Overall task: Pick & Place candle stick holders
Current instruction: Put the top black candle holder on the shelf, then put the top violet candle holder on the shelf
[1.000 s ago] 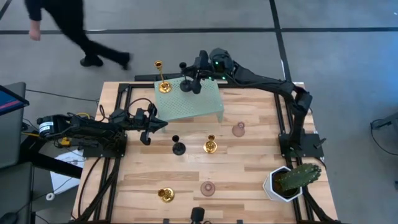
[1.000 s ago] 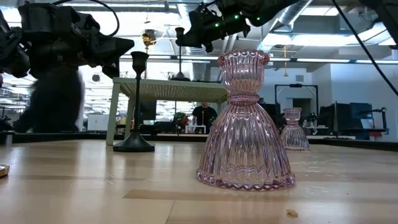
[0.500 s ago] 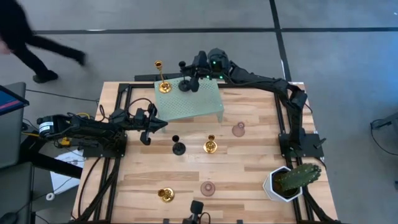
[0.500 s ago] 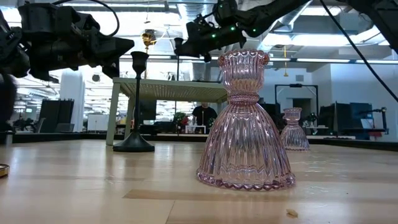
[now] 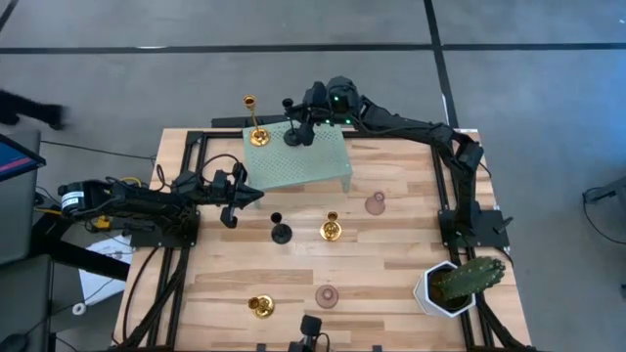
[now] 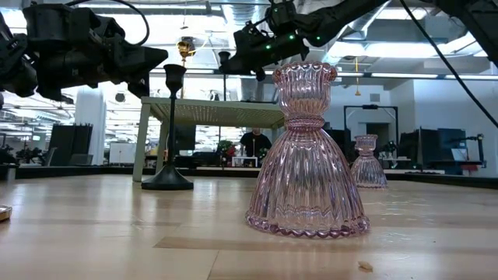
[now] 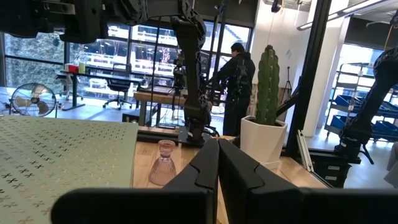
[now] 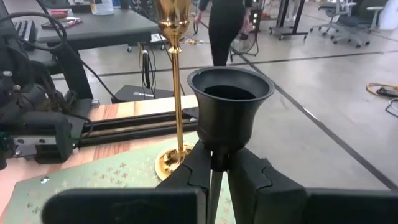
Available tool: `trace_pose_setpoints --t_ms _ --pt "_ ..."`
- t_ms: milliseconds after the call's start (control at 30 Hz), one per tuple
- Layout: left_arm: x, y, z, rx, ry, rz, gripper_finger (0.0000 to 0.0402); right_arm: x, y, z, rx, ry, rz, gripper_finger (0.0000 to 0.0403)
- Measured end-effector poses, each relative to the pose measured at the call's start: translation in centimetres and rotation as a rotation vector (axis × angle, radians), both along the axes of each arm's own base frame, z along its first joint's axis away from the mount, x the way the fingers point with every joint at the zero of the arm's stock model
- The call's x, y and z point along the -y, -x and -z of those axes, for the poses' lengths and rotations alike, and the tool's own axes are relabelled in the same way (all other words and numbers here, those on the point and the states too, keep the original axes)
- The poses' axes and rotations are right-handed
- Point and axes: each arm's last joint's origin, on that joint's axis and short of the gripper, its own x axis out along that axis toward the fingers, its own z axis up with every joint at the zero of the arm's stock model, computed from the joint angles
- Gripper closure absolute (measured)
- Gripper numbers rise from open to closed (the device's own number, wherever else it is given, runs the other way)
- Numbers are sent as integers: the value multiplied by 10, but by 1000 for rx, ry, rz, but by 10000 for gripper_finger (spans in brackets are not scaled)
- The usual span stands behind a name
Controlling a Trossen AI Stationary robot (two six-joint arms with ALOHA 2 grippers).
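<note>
My right gripper (image 5: pixel 309 123) is over the green perforated platform (image 5: pixel 313 161) at the table's far side, shut on a tall matte black candle stick holder (image 5: pixel 291 119). A tall gold holder (image 5: pixel 256 125) stands on the platform's far left corner, just beside it. My left gripper (image 5: pixel 233 201) is shut and empty at the platform's left. On the table stand a short black holder (image 5: pixel 281 232), a gold one (image 5: pixel 331 230), a low gold one (image 5: pixel 260 306) and two pink glass ones (image 5: pixel 376 203) (image 5: pixel 327 295). My right gripper pinches the black holder's thin stem (image 8: pixel 215 163) between its two fingers, just under the cup (image 8: pixel 229 102). The fingers come about level from the table's right and lie across the stem. The holder stands upright, its base (image 5: pixel 293 136) at the platform top; whether it touches I cannot tell.
A green cactus in a white pot (image 5: pixel 455 284) stands at the near right corner. The platform's legs (image 6: pixel 141 140) stand on the wood table (image 5: pixel 391 264). Bare wood lies between the holders in the middle. A person (image 5: pixel 24 106) is on the floor far left.
My right gripper has gone down and a little toward the table's left with the black holder, bringing its base onto or just above the platform beside the gold holder. The holder has stayed upright. The person has walked off to the left.
</note>
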Motion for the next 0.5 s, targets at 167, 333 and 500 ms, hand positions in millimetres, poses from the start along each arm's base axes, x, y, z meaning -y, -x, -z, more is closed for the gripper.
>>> trace_pose_setpoints --t_ms 167,333,500 --pt "0 0 0 0 0 0 392 -2 -1 0 -6 -2 -1 320" --pt "0 0 0 0 0 0 392 -2 -1 0 -6 0 -2 251" --pt "0 0 0 0 0 0 392 -4 5 -7 -14 13 -3 198"
